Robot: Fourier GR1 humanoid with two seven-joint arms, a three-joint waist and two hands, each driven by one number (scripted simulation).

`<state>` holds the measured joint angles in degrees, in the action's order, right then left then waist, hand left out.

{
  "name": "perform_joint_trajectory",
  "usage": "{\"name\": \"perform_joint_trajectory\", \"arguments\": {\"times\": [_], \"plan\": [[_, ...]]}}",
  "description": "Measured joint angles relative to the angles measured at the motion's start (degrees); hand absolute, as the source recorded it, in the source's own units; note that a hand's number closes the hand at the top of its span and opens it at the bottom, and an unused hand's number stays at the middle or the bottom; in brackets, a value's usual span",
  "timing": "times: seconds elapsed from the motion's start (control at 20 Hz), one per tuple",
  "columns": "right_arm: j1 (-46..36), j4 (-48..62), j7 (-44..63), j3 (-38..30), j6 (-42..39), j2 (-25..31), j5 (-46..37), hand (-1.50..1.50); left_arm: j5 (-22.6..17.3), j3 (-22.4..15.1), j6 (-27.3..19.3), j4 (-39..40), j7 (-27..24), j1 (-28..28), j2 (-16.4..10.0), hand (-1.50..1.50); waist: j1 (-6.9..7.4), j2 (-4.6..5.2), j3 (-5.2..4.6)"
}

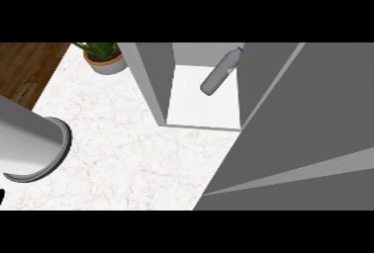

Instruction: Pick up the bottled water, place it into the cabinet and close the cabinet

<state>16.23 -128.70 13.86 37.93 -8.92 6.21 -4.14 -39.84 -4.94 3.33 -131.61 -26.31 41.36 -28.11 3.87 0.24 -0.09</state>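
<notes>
The bottled water (pixel 219 74), grey with a blue cap, leans tilted inside the open cabinet (pixel 150 79), its base on the white shelf floor (pixel 205 106) and its cap against the right inner wall. The cabinet door (pixel 306 123) stands open as a large grey panel filling the right side of the head view. A thick grey cylinder stands on the counter at the left edge. Below it, only a small black sliver of the left hand (pixel 2 196) shows at the edge. My right hand is out of view.
A potted plant (pixel 104 58) stands on the white marble counter (pixel 131 158) at the back, left of the cabinet. Dark wood floor (pixel 25 64) shows beyond the counter's left edge.
</notes>
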Motion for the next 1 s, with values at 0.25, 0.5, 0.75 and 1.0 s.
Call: {"name": "perform_joint_trajectory", "arguments": {"times": [0.25, 0.5, 0.75, 1.0], "plan": [[-11.9, 5.3, 5.9, 2.8, 7.7, -4.2, 3.9, 1.50, -6.1, 6.5, 6.9, 1.1, -1.8, 4.4, -1.2, -1.50, -0.50, -0.01, 0.03], [-25.6, 12.0, 9.7, -1.1, 12.9, -5.5, 11.9, 1.50, -9.7, 11.6, 12.3, 0.9, -2.6, 9.0, -0.9, -1.50, -1.00, -0.11, -0.03], [-36.7, 19.5, 9.9, -9.2, 14.6, -6.0, 20.4, 1.50, -13.3, 16.4, 17.3, 2.0, -2.6, 12.3, -0.5, -1.50, -1.40, -0.17, 0.00], [-44.6, 28.1, 8.0, -16.6, 12.7, -6.2, 26.4, 1.50, -15.8, 20.2, 20.8, 2.5, -1.5, 13.7, 0.7, -1.50, -2.00, -0.19, 0.06]]}}
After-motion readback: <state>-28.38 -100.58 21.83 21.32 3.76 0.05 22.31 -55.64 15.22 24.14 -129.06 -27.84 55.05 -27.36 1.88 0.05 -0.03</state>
